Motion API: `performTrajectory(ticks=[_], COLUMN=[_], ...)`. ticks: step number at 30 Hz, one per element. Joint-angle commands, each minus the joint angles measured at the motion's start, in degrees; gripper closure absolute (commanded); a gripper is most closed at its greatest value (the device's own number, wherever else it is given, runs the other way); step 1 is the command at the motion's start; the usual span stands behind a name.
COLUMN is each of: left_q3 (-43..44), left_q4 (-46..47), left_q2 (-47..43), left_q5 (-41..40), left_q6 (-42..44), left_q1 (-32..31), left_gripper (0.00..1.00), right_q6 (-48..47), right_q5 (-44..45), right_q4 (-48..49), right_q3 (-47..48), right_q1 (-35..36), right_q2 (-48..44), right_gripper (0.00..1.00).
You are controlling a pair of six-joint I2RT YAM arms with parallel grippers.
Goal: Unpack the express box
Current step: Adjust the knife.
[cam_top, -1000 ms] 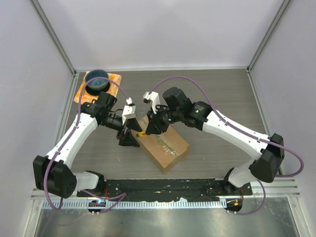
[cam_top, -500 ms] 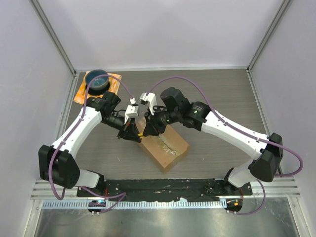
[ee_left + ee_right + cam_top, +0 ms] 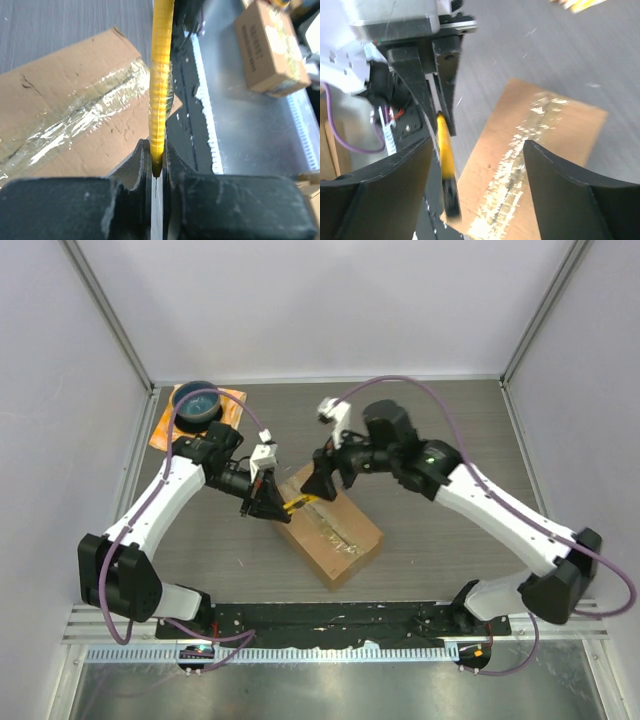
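Crossing express box edge — yellow tool

Left arm stretched inward across the table. Left gripper was clamped tight on a thin yellow tool. Right arm arched over from the right, wrist pitched down. Right gripper had its jaws spread wide, gripping nothing, close beside the left gripper.

The brown rectangular cardboard express box lies flat on the grey table, just toward six o'clock of its centre, flaps closed under wrinkled clear shiny tape along the top seam, long axis running from ten o'clock to four o'clock.
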Motion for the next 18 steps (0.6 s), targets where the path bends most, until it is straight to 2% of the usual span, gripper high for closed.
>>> performTrajectory(ticks=[1,2,4,5,6,7,9,10,13,18], left_q3=[1.7,2.5,5.5,7.0,10.2,11.7,12.9,12.7,12.0,12.6], left_q4=[4.4,3.5,-4.1,-8.7,-20.0,-26.2,-26.5,-26.5,-26.5,-26.5], left_q2=[1.9,2.6,5.5,6.7,8.2,11.0,12.5,12.3,11.3,10.2], left_q5=[14.9,16.7,19.6,20.9,21.1,21.5,23.0,23.4,24.1,24.0], left_q6=[-6.9,-6.1,-1.2,3.7,14.2,21.1,18.4,18.8,20.0,18.4], left_q1=[5.1,5.7,7.1,7.3,7.3,7.3,7.4,7.5,7.5,7.4], left_gripper=[1.0,1.0,1.0,1.0,1.0,1.0,1.0,1.0,1.0,1.0], right_q6=[2.4,3.1,5.2,6.0,8.1,9.0,11.8,14.3,16.9,16.9], right_q5=[-4.2,-5.3,-8.7,-9.5,-11.2,-11.9,-13.5,-14.8,-15.7,-13.2], right_q4=[8.0,8.3,10.7,11.9,13.5,17.4,22.0,26.3,30.9,33.8], right_q3=[-3.1,-3.8,-6.5,-7.6,-9.7,-10.7,-13.6,-14.3,-14.9,-14.6], right_q1=[-7.6,-9.4,-10.3,-10.4,-10.5,-10.4,-10.4,-10.4,-10.2,-9.0], right_q2=[-10.2,-10.6,-11.1,-11.2,-11.3,-11.7,-11.9,-11.7,-9.7,-7.1], right_gripper=[0.17,0.16,0.16,0.15,0.15,0.15,0.15,0.15,0.15,0.16])
